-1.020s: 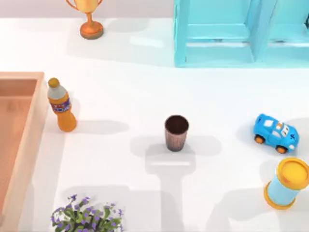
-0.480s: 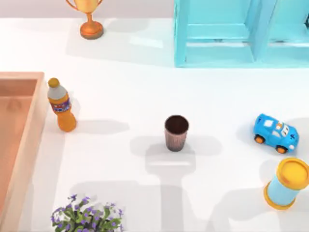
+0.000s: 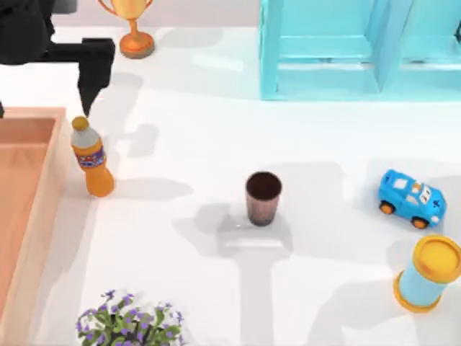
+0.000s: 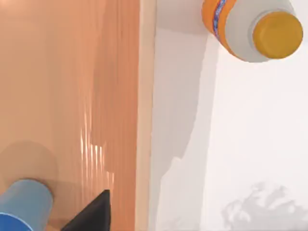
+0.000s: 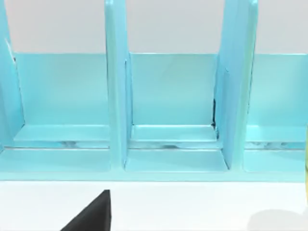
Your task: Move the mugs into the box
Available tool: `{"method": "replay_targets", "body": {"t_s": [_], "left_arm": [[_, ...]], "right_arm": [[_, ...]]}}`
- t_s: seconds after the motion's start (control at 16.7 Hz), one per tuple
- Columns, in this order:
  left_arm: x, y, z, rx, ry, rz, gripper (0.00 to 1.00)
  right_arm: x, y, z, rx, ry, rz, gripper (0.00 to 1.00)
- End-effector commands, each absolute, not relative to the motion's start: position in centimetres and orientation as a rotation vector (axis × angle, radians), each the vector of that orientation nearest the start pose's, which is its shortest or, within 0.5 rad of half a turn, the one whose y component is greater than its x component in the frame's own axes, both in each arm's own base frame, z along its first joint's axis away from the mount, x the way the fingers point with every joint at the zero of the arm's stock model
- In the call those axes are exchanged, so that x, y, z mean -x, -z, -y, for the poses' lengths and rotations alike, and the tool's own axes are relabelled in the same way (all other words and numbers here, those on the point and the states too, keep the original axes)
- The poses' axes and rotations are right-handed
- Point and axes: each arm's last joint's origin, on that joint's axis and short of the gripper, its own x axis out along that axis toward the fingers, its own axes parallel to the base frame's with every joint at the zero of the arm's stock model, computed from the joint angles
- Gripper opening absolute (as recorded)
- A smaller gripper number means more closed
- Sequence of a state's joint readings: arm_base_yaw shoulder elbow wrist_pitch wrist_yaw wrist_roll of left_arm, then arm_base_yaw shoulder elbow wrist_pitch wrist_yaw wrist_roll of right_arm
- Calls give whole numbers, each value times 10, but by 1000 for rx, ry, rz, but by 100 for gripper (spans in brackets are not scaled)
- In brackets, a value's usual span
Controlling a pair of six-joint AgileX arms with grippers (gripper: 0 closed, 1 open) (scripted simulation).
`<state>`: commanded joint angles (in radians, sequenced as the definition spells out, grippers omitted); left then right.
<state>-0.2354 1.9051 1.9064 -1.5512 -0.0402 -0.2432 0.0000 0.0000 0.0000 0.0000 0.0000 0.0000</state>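
1. White tabletop [image 3: 216, 137] fills the top view, with the peach box [image 3: 36, 194] at its left edge and a pale blue shelf [image 3: 338, 50] at the back.
2. One mug is already home: the left wrist view has the light blue mug [image 4: 21, 204] standing on the box floor, near the wall.
3. The brown mug [image 3: 263, 198] stands upright near the table's middle, well apart from the box.
4. The left gripper [image 3: 90, 108] hangs over the back left corner, beside the box wall and just above the cap of an orange bottle [image 3: 91, 162]. Whether it is open cannot be told; one dark finger [image 4: 94, 214] shows and nothing lies against it.
5. The step in hand looks like the reach for the brown mug. A clean way would be to pass clear of the bottle, come in level with the ribbed side, and close below the rim.
6. The right arm looks parked, its camera facing the shelf; its jaws cannot be judged.
7. The box is cut off at the top view's left edge.
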Motion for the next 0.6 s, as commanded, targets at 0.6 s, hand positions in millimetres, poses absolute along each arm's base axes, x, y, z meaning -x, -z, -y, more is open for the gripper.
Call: {"method": "replay_targets", "body": {"t_s": [0.6], "left_arm": [[-328, -248, 337, 20, -22, -1473, 100]], "right_arm": [[-106, -160, 1, 0, 0, 0, 100]]}}
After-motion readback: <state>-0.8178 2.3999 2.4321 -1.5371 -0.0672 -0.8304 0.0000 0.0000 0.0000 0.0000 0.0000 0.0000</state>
